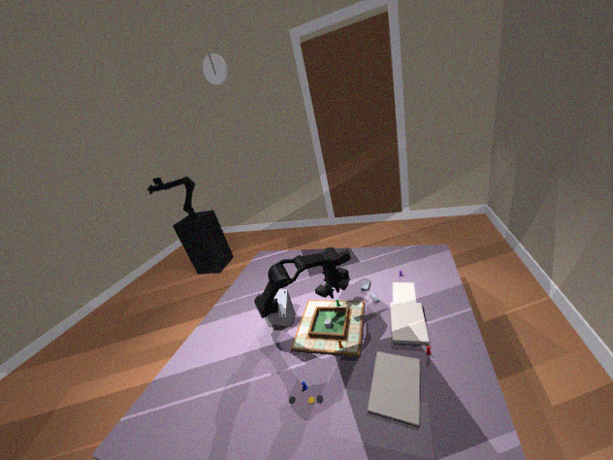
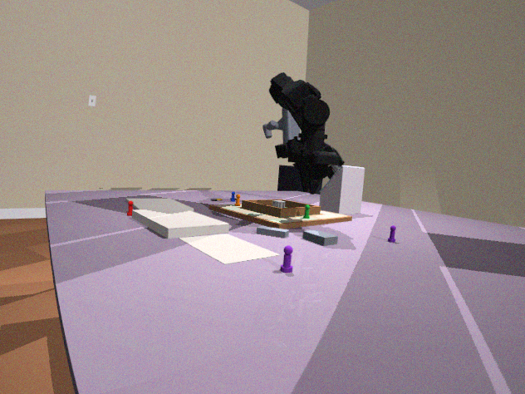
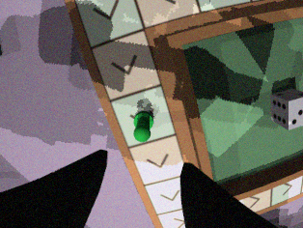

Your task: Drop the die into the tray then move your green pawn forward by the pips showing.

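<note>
The gripper [image 1: 338, 292] [image 3: 145, 158] is partly open and empty, above the board's edge near the green pawn. The green pawn [image 1: 338, 302] [image 2: 307, 212] [image 3: 143, 126] stands on a pale green square of the board [image 1: 302, 344] [image 2: 331, 217] [image 3: 159, 151], ahead of the fingertips in the wrist view and not between them. The arrows beside it point down in that view. The white die [image 1: 328, 322] [image 2: 278, 204] [image 3: 289, 110] lies in the green-floored tray [image 1: 326, 337] [image 2: 258, 206] [image 3: 185, 121]. Its left visible face shows six pips; its right side is cut off by the frame.
An orange pawn [image 1: 340, 344] [image 2: 237, 199] stands on the board. Off it are blue [image 1: 304, 384], red [image 1: 429, 350] and purple [image 2: 287, 259] pawns, another purple pawn [image 2: 392, 233], two grey blocks [image 2: 272, 232] [image 2: 320, 237], pale slabs [image 1: 406, 324] [image 1: 396, 385] and discs [image 1: 311, 400].
</note>
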{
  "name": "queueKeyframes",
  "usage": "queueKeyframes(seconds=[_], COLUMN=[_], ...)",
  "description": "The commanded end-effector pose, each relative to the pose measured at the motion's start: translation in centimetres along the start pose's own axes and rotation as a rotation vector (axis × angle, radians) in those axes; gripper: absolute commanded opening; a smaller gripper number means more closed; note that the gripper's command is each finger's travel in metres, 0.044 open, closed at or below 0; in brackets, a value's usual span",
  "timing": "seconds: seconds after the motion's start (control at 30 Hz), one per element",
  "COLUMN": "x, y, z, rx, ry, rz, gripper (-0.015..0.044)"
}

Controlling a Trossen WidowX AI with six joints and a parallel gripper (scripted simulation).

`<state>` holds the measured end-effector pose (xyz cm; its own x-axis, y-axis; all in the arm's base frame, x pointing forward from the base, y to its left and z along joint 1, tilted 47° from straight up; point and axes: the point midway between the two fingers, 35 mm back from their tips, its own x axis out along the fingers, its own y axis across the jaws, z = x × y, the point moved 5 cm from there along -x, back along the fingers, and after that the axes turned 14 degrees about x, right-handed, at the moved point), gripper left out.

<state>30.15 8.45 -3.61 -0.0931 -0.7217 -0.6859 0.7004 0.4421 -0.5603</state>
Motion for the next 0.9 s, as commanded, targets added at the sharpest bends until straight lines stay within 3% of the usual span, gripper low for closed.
queueKeyframes(seconds=[0.0, 0.87], x=[-0.1, 4.4], y=[0.3, 0.3], z=[0.1, 0.2], rx=[0.016, 0.016], ry=[-0.006, -0.007], rz=[0.009, 0.008], gripper=[0.02, 0.02])
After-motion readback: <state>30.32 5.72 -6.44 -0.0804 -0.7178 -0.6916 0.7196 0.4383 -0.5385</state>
